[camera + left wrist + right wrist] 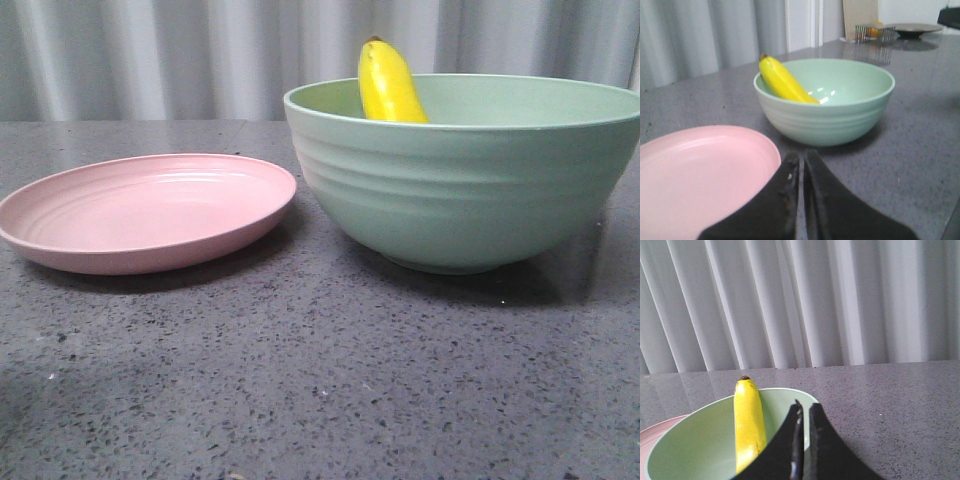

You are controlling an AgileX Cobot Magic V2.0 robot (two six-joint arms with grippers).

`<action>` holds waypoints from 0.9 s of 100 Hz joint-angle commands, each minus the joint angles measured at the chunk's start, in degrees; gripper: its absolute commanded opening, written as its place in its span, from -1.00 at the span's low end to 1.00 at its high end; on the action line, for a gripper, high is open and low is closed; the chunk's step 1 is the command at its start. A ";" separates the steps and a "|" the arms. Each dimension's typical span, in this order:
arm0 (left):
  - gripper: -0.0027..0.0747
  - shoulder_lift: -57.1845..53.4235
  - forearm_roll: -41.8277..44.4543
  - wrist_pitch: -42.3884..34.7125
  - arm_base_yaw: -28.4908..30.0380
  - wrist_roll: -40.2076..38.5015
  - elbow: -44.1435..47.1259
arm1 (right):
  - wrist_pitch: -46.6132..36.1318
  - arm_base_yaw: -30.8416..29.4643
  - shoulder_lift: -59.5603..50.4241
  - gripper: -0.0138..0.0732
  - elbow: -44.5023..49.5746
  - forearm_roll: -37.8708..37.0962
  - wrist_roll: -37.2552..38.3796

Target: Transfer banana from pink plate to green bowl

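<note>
The left gripper (801, 165) is pressed closed on nothing, just beside the rim of the bare pink plate (700, 175), which lies nearest it. Beyond its fingertips stands the green bowl (825, 102), with the banana (785, 82) inside, leaning on the inner wall. The right gripper (804, 412), likewise closed and empty, hangs above the bowl's rim with the banana just beside its fingers. The transfer looks done; only drawing the arms back seems left. The banana's long axis tilts steeply upward, its dark tip poking over the far rim, the lower end hidden down in the bowl.
</note>
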 commanded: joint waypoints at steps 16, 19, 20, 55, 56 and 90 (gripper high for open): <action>-0.98 -7.99 -0.16 -4.40 1.51 -0.13 7.20 | -4.39 -0.11 0.29 -0.82 -1.53 -0.08 -0.40; -0.98 -8.88 -0.16 -4.40 2.38 -0.13 8.16 | -4.39 -0.11 0.29 -0.82 -1.53 -0.08 -0.40; -0.98 -9.06 -0.16 -4.40 2.62 -0.13 8.66 | -4.39 -0.11 0.29 -0.82 -1.53 -0.08 -0.40; -0.98 -18.57 -0.16 1.00 20.15 -0.13 12.94 | -4.39 -0.11 0.29 -0.82 -1.53 -0.08 -0.40; -0.98 -18.76 -0.16 1.00 20.96 -0.13 12.94 | -4.39 -0.11 0.29 -0.82 -1.53 -0.08 -0.40; -0.98 -25.65 -0.16 5.77 41.18 -0.13 12.94 | -4.39 -0.11 0.29 -0.82 -1.53 -0.08 -0.40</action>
